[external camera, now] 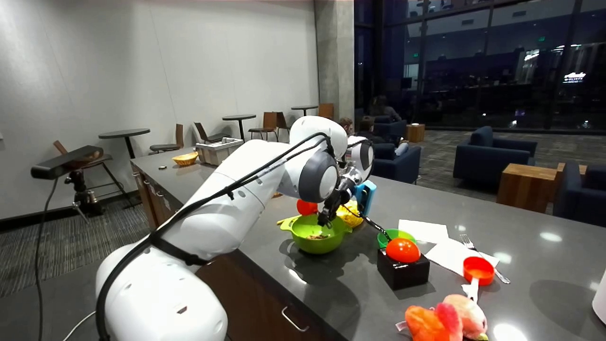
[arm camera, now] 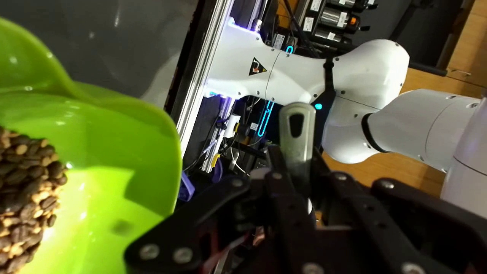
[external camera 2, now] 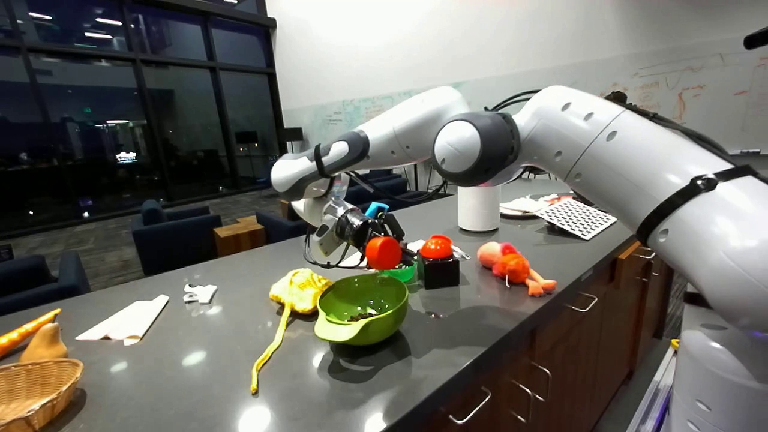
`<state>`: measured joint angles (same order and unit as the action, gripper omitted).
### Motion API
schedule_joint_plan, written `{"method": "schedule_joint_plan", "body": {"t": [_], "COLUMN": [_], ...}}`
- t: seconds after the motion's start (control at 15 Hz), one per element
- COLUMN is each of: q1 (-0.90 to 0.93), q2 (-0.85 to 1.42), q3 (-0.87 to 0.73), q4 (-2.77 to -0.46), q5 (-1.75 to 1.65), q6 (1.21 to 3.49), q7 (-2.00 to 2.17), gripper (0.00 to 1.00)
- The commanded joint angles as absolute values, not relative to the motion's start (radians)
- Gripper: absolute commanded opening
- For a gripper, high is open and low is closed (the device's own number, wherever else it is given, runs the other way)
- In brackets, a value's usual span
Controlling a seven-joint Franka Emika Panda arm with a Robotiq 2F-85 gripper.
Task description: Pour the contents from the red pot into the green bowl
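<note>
The gripper [arm camera: 298, 160] pinches the red pot's [external camera 2: 384, 252] handle [arm camera: 299, 146] (tip only in wrist view) over the green bowl [external camera 2: 375, 329], near the counter's [external camera 2: 468, 336] drawer-side edge

Tall dark windows [external camera: 473, 80] beyond navy armchairs [external camera: 492, 161], grey carpet [external camera: 435, 166], pale wall [external camera: 213, 57].

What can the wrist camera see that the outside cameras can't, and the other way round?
Only the wrist view shows a glowing blue loop and a grey handle's slotted end. Only the exterior views clearly show the red pot's cup, the soft toy and the black block. All share the green bowl, the bits inside it, the white arm and the hand.
</note>
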<state>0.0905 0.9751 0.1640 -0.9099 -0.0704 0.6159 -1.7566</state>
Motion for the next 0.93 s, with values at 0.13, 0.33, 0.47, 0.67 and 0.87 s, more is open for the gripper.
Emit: {"method": "schedule_joint_plan", "body": {"t": [0.13, 0.33, 0.47, 0.67, 0.87], "q1": [0.105, 0.111, 0.124, 0.132, 0.142], "q2": [1.049, 1.078, 1.093, 1.119, 1.145], "q3": [0.180, 0.180, 0.160, 0.159, 0.157], "q4": [-0.775, -0.730, -0.710, -0.674, -0.639], "q5": [-0.138, -0.164, -0.175, -0.195, -0.222], "q6": [0.514, 0.482, 0.468, 0.444, 0.414], "q7": [-1.751, -1.755, -1.771, -1.777, -1.785], "gripper": [0.04, 0.04, 0.04, 0.04, 0.04]}}
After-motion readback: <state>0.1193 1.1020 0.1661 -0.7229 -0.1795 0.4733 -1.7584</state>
